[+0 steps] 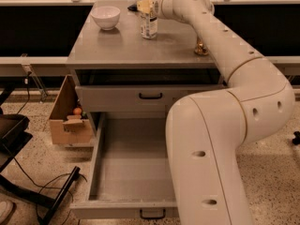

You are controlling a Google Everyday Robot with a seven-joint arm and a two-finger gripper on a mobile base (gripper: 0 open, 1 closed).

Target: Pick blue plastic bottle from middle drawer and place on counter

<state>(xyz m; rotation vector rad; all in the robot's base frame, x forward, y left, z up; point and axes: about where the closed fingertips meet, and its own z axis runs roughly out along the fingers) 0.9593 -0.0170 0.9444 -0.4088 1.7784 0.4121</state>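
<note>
Blue plastic bottle – small clear plastic water bottle w/ pale label, bluish print – stands upright on the counter, the flat grey top of the grey drawer cabinet, toward the back edge & roughly mid-width. Its cap end shows above the gripper, the cream-yellow two-finger tool at the tip of the robot's arm, which sits right at the bottle's neck/shoulder. Whether the gripper is clamping the bottle or loose around it: can't tell from this view.

The thick white jointed robot arm fills the picture-right side, rising from the btm edge, bending at the elbow & reaching back across the counter to the bottle.

A small white round bowl stands on the counter to picture-left of the bottle, apart from it. A small gold drink can shows near the counter's picture-right side, partly hidden behind the arm.

The middle drawer – wide, deep, grey – is pulled far out, its bare grey floor showing; its black bar handle is at the front. The upper grey drawer w/ a like black handle is slightly open.

On the speckled floor picture-left of the cabinet: an open brown cardboard box holding a small orange round thing, plus black cables.
</note>
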